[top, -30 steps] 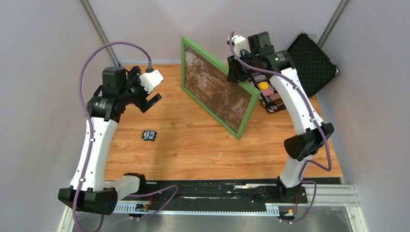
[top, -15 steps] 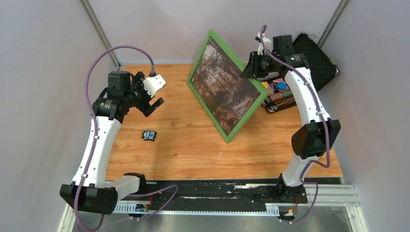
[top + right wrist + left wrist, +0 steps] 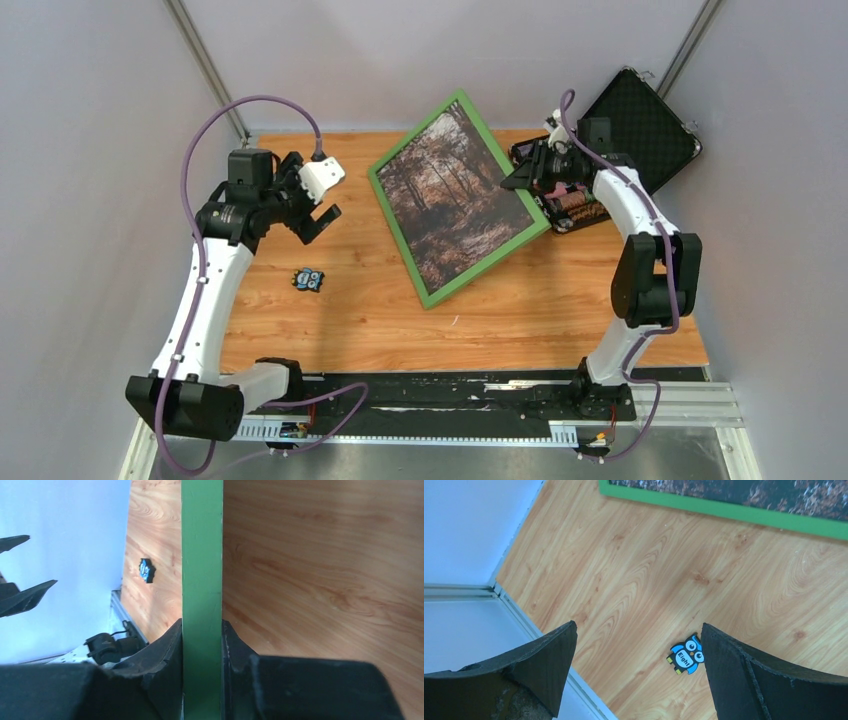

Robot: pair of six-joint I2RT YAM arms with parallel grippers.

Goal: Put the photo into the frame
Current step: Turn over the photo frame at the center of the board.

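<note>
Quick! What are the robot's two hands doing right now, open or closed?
Left gripper: open, holding nothing.
Right gripper: closed, pinching the green edge of the frame.

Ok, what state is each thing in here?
frame: gripped on one rail by the right claw, front up.
photo: inside the frame, picture side showing.
right claw: shut on the frame.
left claw: open, empty, above the table.
black case: open.
blue owl piece: lying flat on the table.
</note>
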